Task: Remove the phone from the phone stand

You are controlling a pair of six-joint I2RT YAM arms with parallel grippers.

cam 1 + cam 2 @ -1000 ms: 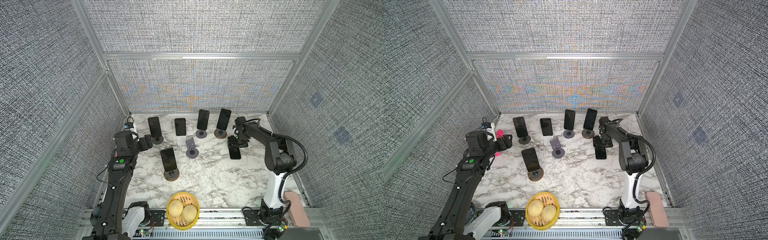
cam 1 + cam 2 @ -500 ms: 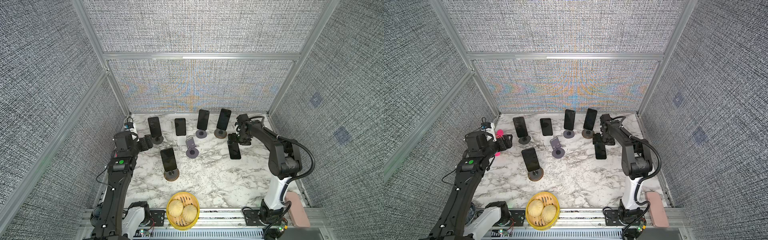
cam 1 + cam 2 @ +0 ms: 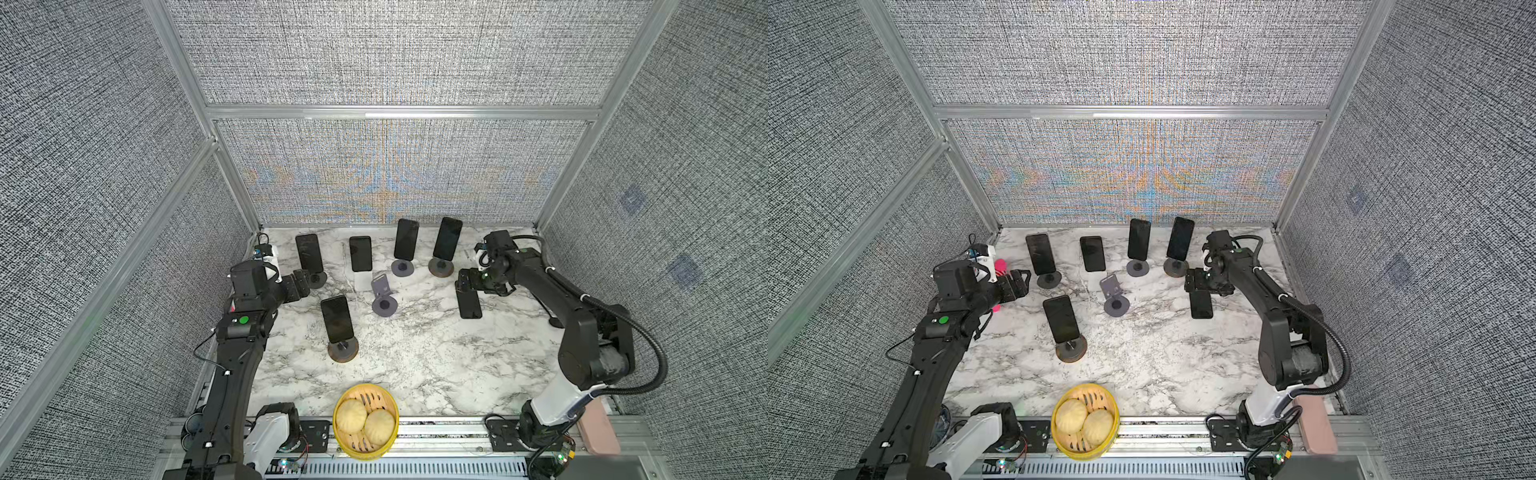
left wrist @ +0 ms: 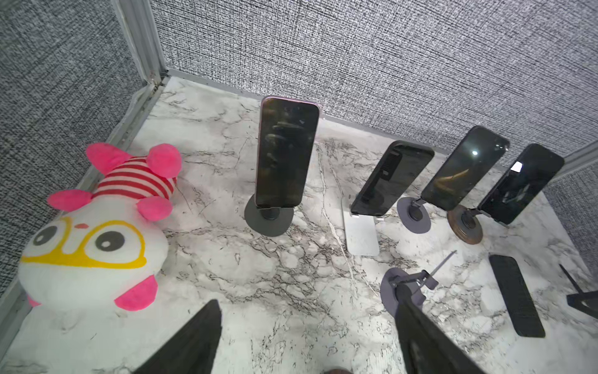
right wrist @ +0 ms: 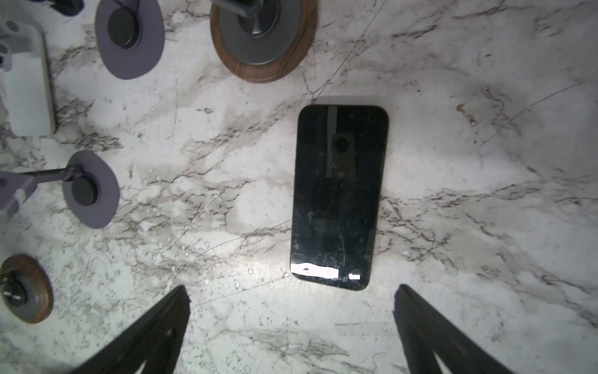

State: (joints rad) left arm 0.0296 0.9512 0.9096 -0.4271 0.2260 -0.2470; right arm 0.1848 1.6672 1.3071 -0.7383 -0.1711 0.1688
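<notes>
Black phone (image 5: 338,194) lies flat on the marble table (image 5: 485,162) by the right pincer (image 5: 291,287), spread empty; left pincer (image 4: 307,298) likewise.

left gripper (image 3: 300,283) jaws parted, gripping nothing, left arm (image 3: 232,374) stretched forward and high. right gripper (image 3: 466,282) jaws wide apart, pointing down, right arm (image 3: 552,291) reaching inward.

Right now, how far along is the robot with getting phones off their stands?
Done: one phone lies flat on the marble, near an empty purple stand. In hand: nothing; the right fingers hover open by it, the left fingers open near the back-left phone. Left: five phones sit on stands, that one included.
</notes>
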